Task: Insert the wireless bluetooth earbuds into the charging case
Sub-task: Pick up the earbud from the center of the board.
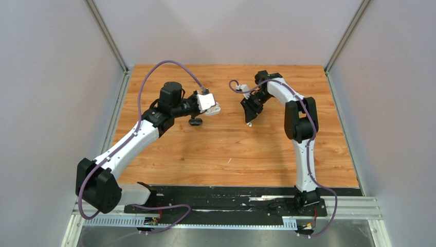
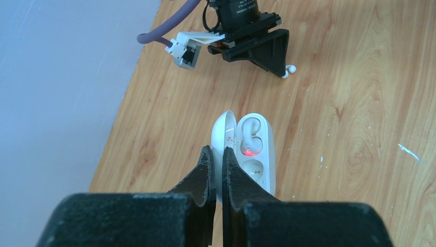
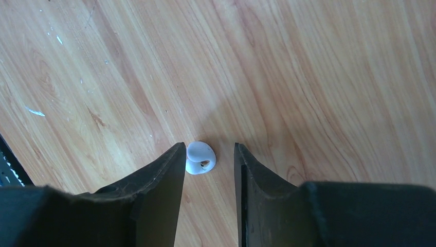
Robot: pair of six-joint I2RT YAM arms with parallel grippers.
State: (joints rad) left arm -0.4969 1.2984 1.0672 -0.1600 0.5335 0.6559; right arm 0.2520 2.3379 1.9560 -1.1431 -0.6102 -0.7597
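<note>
No word, brand or number can be read with certainty in any of the three views. In the left wrist view there is a white pebble-shaped charging case, and on the inner face of its open lid stand some tiny reddish marks, too small to make out. Far above the case, at the top edge of the same view, a black round motor housing carries a line of small pale print, which is also too fine to read. The top view shows small pale print on the black housing at the left arm's wrist, also too fine to read, and the right wrist view shows no lettering at all.
</note>
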